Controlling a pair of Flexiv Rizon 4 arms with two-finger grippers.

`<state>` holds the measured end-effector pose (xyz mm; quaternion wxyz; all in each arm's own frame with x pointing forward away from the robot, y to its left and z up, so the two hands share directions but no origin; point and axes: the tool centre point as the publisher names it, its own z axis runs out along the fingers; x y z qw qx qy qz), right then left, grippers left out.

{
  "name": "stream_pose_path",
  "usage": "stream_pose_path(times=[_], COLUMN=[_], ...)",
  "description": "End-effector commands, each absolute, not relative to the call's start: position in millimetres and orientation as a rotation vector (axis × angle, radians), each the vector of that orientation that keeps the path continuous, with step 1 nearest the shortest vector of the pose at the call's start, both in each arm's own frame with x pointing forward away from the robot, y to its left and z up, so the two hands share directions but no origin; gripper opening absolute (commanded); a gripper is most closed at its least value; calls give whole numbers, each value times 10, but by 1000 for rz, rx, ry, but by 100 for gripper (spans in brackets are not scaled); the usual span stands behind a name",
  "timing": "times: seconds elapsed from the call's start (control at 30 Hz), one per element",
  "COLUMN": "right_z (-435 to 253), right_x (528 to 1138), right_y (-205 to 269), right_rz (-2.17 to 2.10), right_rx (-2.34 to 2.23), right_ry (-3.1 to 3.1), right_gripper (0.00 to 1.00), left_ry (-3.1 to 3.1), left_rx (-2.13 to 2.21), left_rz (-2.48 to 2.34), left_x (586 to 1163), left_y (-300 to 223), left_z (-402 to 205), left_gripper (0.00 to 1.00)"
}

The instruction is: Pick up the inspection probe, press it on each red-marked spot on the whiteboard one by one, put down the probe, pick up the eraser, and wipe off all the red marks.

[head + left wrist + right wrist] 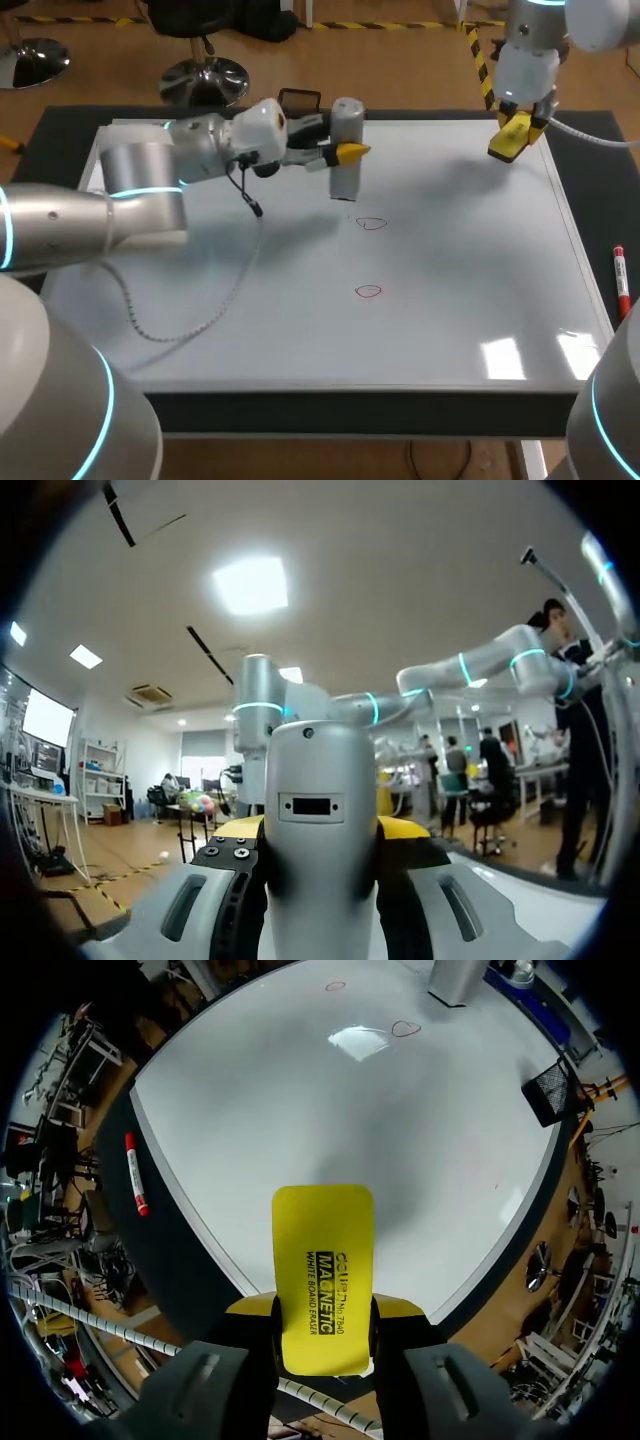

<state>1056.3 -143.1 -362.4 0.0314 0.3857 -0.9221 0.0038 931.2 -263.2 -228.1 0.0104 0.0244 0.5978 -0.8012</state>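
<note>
My left gripper (350,152) is shut on the grey inspection probe (345,150), which stands upright over the far middle of the whiteboard (450,300). In the left wrist view the probe (320,850) fills the gap between the yellow-tipped fingers (240,827). Two red marks, one (371,223) just ahead of the probe's foot and another (368,291) nearer me, show on the board. I cannot tell whether the probe touches the board. My right gripper (515,135) hangs over the far right corner, shut on the yellow eraser (322,1275). Both marks (405,1029) lie far from it.
A red marker pen (621,280) lies on the dark table right of the whiteboard, also visible in the right wrist view (135,1172). A black mesh holder (300,100) stands on the board at its far edge, behind my left gripper. A grey cable (180,330) trails over the board's left part.
</note>
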Motion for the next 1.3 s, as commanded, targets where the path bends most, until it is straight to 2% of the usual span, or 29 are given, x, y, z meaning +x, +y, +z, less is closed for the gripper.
stream_pose_path(times=[0.03,0.6,1.3], right_z=[-3612,-3612,-3612], right_x=[10568,10568,10568], right_y=[-1434,-1434,-1434], right_rz=[17,17,17], right_rx=[1189,1189,1189], right_ry=[-2837,-2837,-2837], right_gripper=[0,0,0], left_ry=[1831,1886,1950], left_rx=[112,94,47], left_rz=[-2564,-2591,-2555], left_x=[9388,9342,9271], left_y=[-2834,-3136,-3180], left_z=[-2422,-2704,-2848], left_gripper=[0,0,0])
